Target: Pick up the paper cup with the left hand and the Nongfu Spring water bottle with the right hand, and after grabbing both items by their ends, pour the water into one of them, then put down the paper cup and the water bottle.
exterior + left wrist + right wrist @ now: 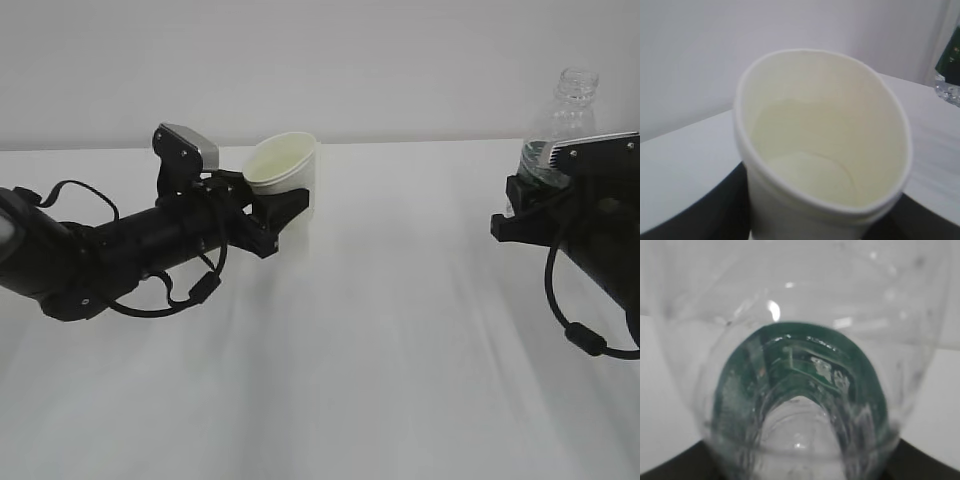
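2 grips set: left hand [285, 205] pinching paper cup [285, 170], right hand [520, 205] clamping Nongfu Spring water bottle [560, 125], mouths up, likely for pouring

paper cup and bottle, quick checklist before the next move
1. Left hand shut on the paper cup: ok.
2. Right hand shut on the Nongfu Spring water bottle: ok.
3. Bottle capless: ok.
4. Cup mouth unobstructed and facing up: ok, tilted slightly.
5. Water level in cup or bottle: cannot tell.
6. Bottle mouth above cup: not ok, they sit far apart over the table.
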